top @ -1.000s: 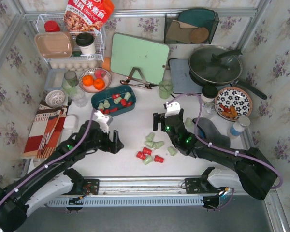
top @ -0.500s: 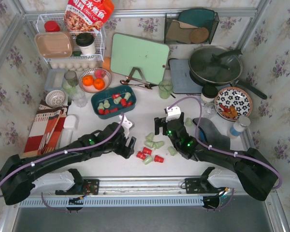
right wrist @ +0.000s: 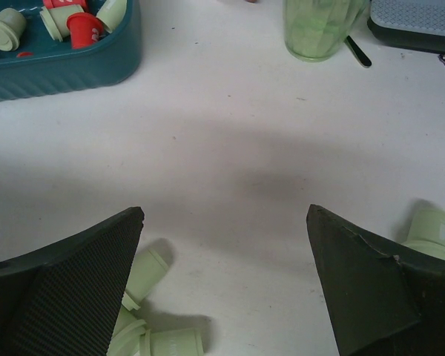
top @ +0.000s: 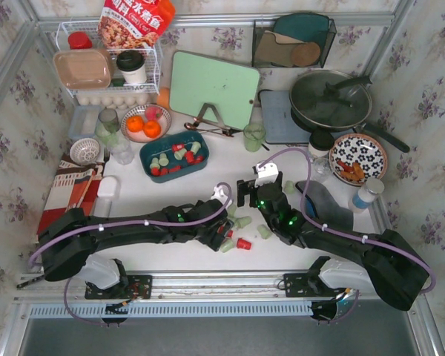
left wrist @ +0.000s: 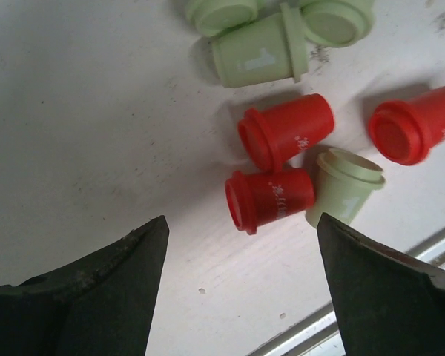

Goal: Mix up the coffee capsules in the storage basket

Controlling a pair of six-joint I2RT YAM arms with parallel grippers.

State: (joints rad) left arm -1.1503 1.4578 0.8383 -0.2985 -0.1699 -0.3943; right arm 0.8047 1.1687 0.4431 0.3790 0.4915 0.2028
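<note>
Your left gripper [left wrist: 241, 222] has its fingers apart above the loose coffee capsules [left wrist: 271, 198] on the white surface [left wrist: 81, 111], at the lower centre of the top view. The white print on the red ones is too blurred to read. Your right gripper [right wrist: 226, 211] is also apart and holds nothing. The storage basket [top: 198, 167], left of centre, holds more capsules.

We lose the storage basket [right wrist: 59, 74] past the right wrist view's edge; from above, the left gripper [top: 224, 227] covers some coffee capsules [top: 242, 243].
</note>
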